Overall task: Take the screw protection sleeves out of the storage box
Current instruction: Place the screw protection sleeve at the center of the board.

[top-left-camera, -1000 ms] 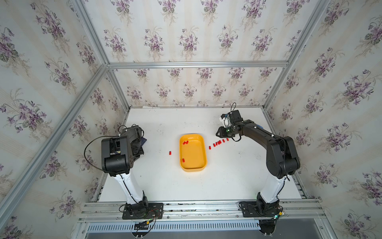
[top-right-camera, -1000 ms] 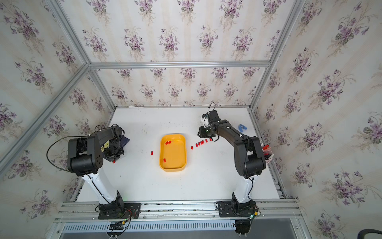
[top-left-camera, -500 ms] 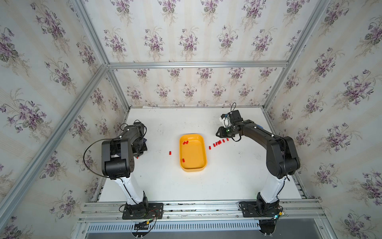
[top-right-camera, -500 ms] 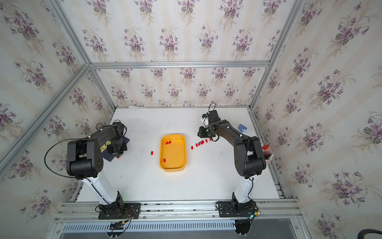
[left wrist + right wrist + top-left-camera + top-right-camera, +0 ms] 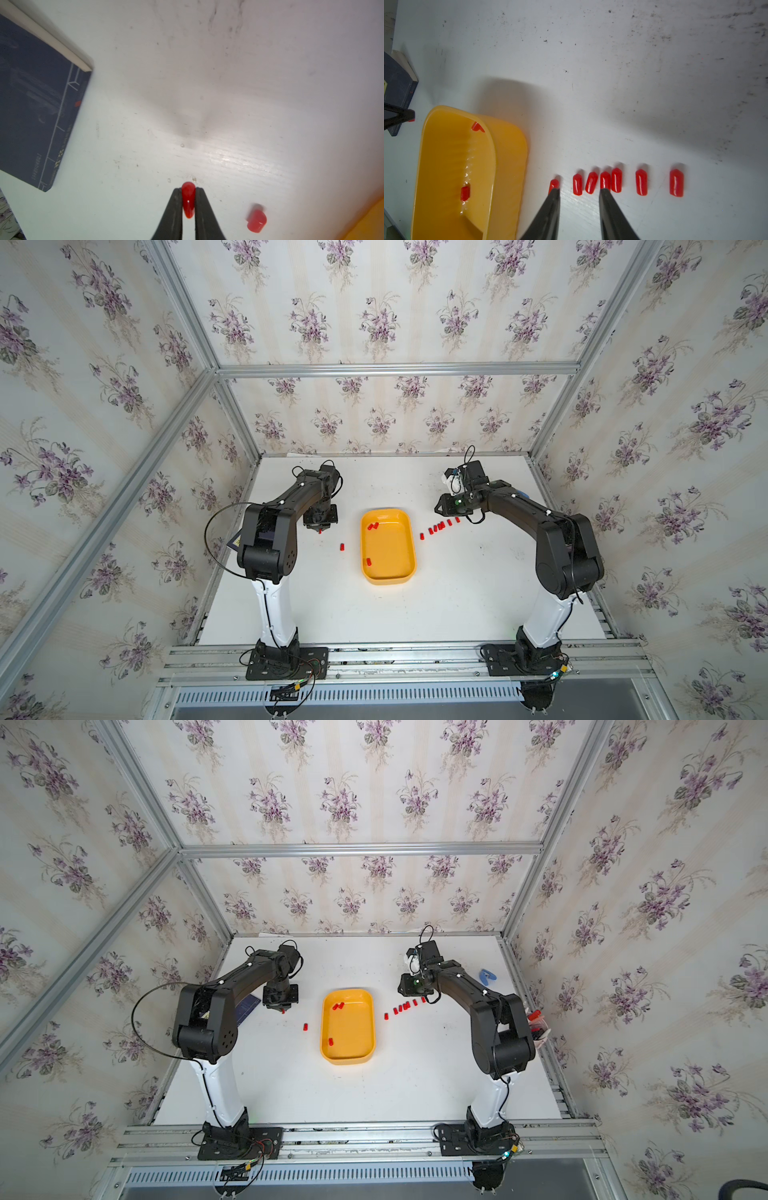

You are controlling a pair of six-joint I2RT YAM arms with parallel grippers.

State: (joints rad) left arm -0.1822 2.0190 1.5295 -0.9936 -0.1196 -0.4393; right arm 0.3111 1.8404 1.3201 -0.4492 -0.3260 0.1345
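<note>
Left wrist view: the left hand (image 5: pixel 188 190) is pinched almost closed on one red sleeve (image 5: pixel 188 203), low over the bench (image 5: pixel 228 93). Over the last second that arm has unfolded from beside the dark booklet (image 5: pixel 31 104), bringing the hand out over open bench. The sleeve looks ready to be set down near the loose sleeve (image 5: pixel 256 220). The right hand (image 5: pixel 579 190) has not moved; its jaws stand partly apart, empty, over a row of seven sleeves (image 5: pixel 641 182). The yellow storage box (image 5: pixel 387 580) holds three more: a pair of sleeves (image 5: pixel 372 526) at its far end and a single sleeve (image 5: pixel 368 561) nearer, so work remains.
</note>
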